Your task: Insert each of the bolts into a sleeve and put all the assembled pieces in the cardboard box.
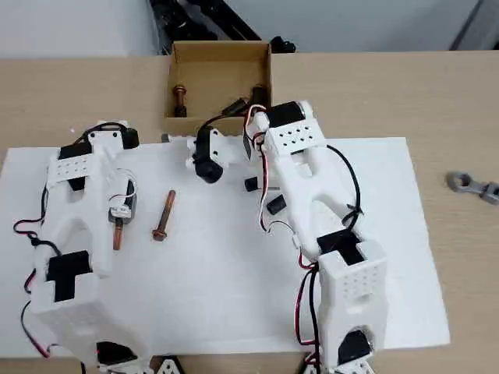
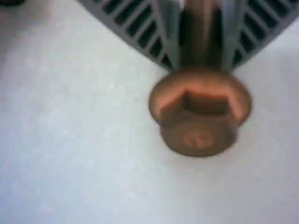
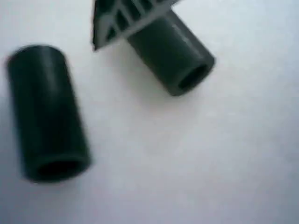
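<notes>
On the white sheet [image 1: 210, 296], at about 9 o'clock from its middle, the left gripper [image 1: 118, 222] is clamped on a copper bolt [image 1: 118, 234]. The left wrist view shows this held bolt [image 2: 200, 116] close up. Its shaft is pinched between the ribbed grey fingers [image 2: 140, 32], and its flanged hex head sticks out just past the left gripper [image 2: 198, 46], right above the sheet.

A second bolt [image 1: 164, 216] lies loose on the sheet just beside it, toward 3 o'clock. Its head points to 6 o'clock and it touches neither arm.

The right arm [image 1: 300, 164] stretches from 5 o'clock up toward the cardboard box [image 1: 221, 52], which sits on the bare table at the sheet's 12 o'clock edge. In the right wrist view, the right gripper [image 3: 131, 18] lies over one black sleeve [image 3: 175, 53], which is on its side with its open end in view. I cannot tell whether the gripper is closed on it. A loose sleeve [image 3: 46, 116] lies near it on the sheet, apart from the gripper.

Inside the box, one boxed bolt [image 1: 180, 100] sits by the 9 o'clock wall and another boxed piece [image 1: 257, 95] by the 3 o'clock wall.

A small metal tool [image 1: 470, 185] lies on the wooden table [image 1: 437, 93] at 3 o'clock, well clear of the sheet.
</notes>
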Motion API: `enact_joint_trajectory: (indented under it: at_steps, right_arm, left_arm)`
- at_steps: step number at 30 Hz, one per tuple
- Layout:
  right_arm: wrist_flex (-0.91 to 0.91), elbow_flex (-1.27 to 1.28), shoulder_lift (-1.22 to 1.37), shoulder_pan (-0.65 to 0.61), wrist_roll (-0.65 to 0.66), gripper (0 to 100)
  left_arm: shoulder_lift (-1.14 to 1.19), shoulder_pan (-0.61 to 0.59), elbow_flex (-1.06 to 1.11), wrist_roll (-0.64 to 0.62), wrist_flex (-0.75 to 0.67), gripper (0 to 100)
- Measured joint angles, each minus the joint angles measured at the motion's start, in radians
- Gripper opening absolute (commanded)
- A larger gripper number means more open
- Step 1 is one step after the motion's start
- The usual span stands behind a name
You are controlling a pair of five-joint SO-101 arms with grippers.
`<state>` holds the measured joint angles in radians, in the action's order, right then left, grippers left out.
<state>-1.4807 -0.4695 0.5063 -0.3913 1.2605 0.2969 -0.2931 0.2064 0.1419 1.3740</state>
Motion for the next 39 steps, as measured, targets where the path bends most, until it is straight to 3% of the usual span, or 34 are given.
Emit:
enact_joint_trajectory:
  at_steps: [30, 36, 39]
  right_arm:
    - [-0.015, -0.129, 0.272, -0.017, 0.038, 19.1]
    - [-0.006, -0.153, 0.292, -0.014, 0.038, 0.9]
    - [0.015, -0.155, 0.292, -0.011, 0.035, 1.3]
  left_arm:
    - [0.008, 0.000, -0.003, 0.009, 0.000, 4]
    - [0.008, 0.000, -0.003, 0.017, 0.000, 2]
    - [0.008, 0.000, -0.003, 0.021, 0.000, 0]
